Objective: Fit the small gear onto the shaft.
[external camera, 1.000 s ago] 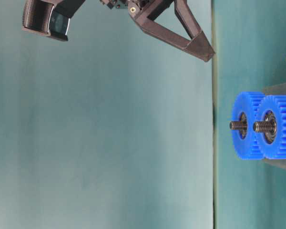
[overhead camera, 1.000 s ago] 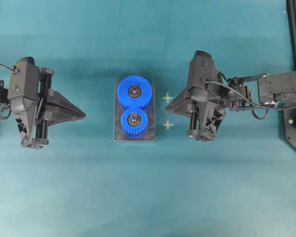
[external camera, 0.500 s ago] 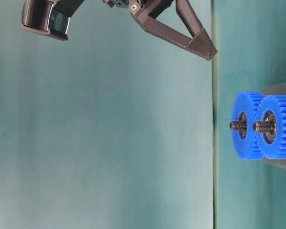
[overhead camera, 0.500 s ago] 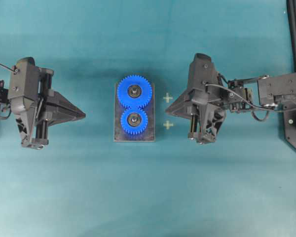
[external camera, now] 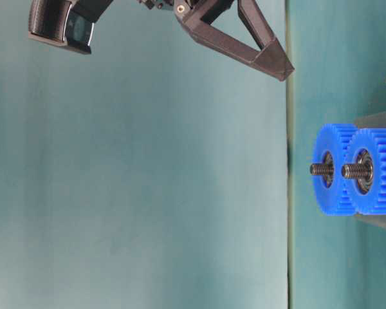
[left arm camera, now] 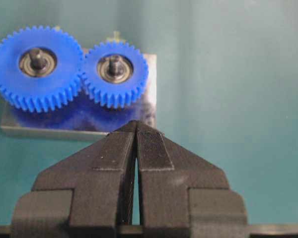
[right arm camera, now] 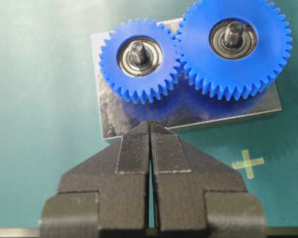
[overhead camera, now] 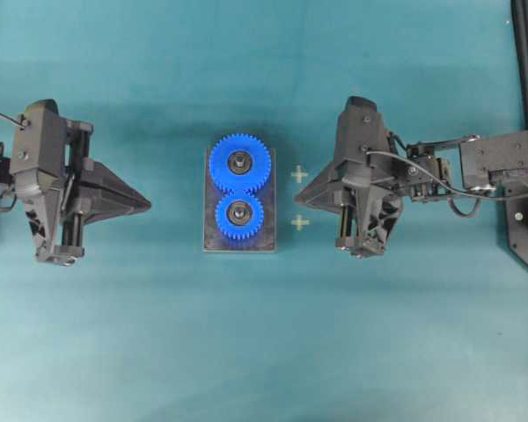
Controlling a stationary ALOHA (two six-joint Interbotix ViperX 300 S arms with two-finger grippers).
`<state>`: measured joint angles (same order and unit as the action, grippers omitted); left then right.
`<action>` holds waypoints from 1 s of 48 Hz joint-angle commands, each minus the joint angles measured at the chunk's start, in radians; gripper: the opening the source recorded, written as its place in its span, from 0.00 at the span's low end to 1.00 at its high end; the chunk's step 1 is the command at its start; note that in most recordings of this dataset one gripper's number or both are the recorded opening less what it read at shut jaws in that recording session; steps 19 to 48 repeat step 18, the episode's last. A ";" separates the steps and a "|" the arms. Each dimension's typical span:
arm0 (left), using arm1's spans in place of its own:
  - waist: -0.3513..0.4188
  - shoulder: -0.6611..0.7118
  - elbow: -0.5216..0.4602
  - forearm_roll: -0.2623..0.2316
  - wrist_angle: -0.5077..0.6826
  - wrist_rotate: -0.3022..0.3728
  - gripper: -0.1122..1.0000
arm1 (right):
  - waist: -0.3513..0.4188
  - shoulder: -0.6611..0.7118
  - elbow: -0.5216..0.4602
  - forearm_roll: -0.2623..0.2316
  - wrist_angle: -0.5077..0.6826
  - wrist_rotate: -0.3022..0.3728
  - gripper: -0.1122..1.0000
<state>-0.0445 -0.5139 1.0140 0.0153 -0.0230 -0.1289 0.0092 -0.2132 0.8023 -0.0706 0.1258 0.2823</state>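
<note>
In the right wrist view the right gripper point(right arm camera: 150, 130) shows its ribbed black fingers point(right arm camera: 135, 151) pressed together, holding nothing, their tips just short of the grey rectangular metal plate point(right arm camera: 119, 124). Beyond them the small bright blue toothed plastic gear point(right arm camera: 139, 59) sits on the plate with the thin silver shaft point(right arm camera: 136, 48) standing up through its dark-ringed silver bearing hub. Its teeth mesh with the larger blue plastic gear point(right arm camera: 234, 47) beside it, at the plate's far end. From overhead, the plate lies mid-desk on the teal desk point(overhead camera: 264, 352), and the left gripper point(overhead camera: 146, 205) hovers well apart on the far side, its fingers closed and empty too.
</note>
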 commanded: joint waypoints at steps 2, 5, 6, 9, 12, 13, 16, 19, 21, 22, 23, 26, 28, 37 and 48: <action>-0.003 -0.002 -0.017 0.003 -0.006 -0.003 0.10 | 0.003 -0.011 -0.008 0.000 -0.006 -0.008 0.09; -0.003 -0.002 -0.015 0.003 -0.006 -0.003 0.10 | 0.002 -0.011 -0.009 -0.002 -0.006 -0.008 0.09; -0.003 -0.002 -0.014 0.003 -0.006 -0.003 0.10 | 0.002 -0.011 -0.008 0.000 -0.006 -0.008 0.09; -0.003 -0.002 -0.012 0.003 -0.008 -0.003 0.10 | 0.003 -0.011 -0.008 0.000 -0.006 -0.008 0.09; -0.003 -0.002 -0.014 0.003 -0.006 -0.003 0.10 | 0.003 -0.011 -0.008 -0.002 -0.006 -0.008 0.09; -0.003 -0.002 -0.012 0.003 -0.006 -0.003 0.10 | 0.003 -0.011 -0.008 0.000 -0.005 -0.008 0.09; -0.002 -0.003 -0.011 0.003 -0.006 -0.003 0.10 | 0.003 -0.012 -0.008 0.000 -0.006 -0.008 0.09; 0.003 -0.003 -0.009 0.003 -0.006 -0.003 0.10 | 0.005 -0.012 -0.008 0.000 -0.005 -0.008 0.09; 0.003 -0.003 -0.009 0.003 -0.006 -0.003 0.10 | 0.005 -0.012 -0.008 0.000 -0.005 -0.008 0.09; 0.003 -0.003 -0.009 0.003 -0.006 -0.003 0.10 | 0.005 -0.012 -0.008 0.000 -0.005 -0.008 0.09; 0.003 -0.003 -0.009 0.003 -0.006 -0.003 0.10 | 0.005 -0.012 -0.008 0.000 -0.005 -0.008 0.09; 0.003 -0.003 -0.009 0.003 -0.006 -0.003 0.10 | 0.005 -0.012 -0.008 0.000 -0.005 -0.008 0.09; 0.003 -0.003 -0.009 0.003 -0.006 -0.003 0.10 | 0.005 -0.012 -0.008 0.000 -0.005 -0.008 0.09; 0.003 -0.003 -0.009 0.003 -0.006 -0.003 0.10 | 0.005 -0.012 -0.008 0.000 -0.005 -0.008 0.09; 0.003 -0.003 -0.009 0.003 -0.006 -0.003 0.10 | 0.005 -0.012 -0.008 0.000 -0.005 -0.008 0.09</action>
